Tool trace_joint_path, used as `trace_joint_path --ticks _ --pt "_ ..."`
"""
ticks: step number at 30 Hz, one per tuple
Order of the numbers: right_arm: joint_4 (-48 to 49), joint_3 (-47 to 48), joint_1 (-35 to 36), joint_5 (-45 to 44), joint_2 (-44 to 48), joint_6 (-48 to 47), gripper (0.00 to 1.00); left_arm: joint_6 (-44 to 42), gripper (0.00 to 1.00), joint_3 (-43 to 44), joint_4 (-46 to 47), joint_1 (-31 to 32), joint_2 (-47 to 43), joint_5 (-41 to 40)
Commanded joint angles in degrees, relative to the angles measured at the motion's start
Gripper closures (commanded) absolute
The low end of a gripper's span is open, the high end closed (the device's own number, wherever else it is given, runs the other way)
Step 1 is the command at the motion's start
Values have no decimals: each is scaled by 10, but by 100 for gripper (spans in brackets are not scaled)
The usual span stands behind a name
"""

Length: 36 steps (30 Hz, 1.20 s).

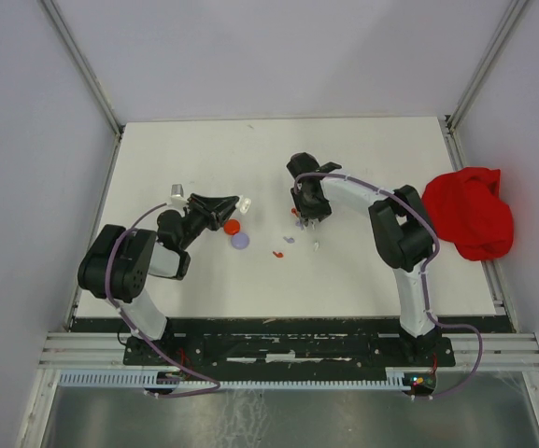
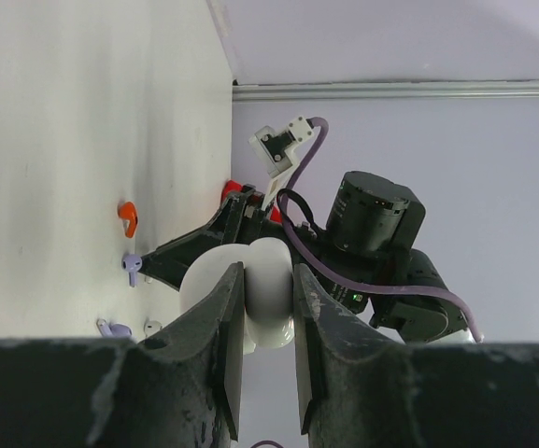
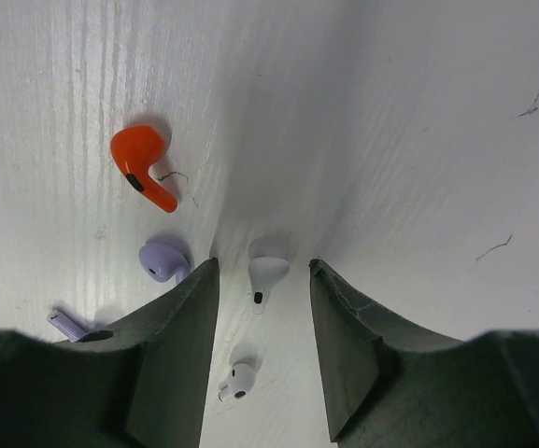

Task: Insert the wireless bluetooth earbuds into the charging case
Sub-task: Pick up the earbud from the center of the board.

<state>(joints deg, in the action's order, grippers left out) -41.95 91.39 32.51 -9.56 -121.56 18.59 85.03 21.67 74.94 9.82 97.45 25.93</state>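
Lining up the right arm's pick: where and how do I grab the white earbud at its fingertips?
Pinch the white earbud across its rounded head, coming straight down. It lies flat with its stem running along the gap of the right gripper, so the open jaws flank its sides.

A robotics lab test cell: a plain white worktop boxed in by pale lilac panel walls on silver aluminium frame rails, with a black-and-white left arm and right arm bolted to a black base plate.
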Motion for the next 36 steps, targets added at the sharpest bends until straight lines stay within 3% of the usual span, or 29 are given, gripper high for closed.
trace_joint_path --ticks 1,25,36 --pt "-8 23 -4 12 -4 -3 49 17 97 7 46 -1 7 10" --pt "-11 28 -22 42 -19 -2 57 21 97 13 52 -1 17 9" --pt "-14 27 -25 50 -21 -2 66 20 97 13 51 -1 19 8"
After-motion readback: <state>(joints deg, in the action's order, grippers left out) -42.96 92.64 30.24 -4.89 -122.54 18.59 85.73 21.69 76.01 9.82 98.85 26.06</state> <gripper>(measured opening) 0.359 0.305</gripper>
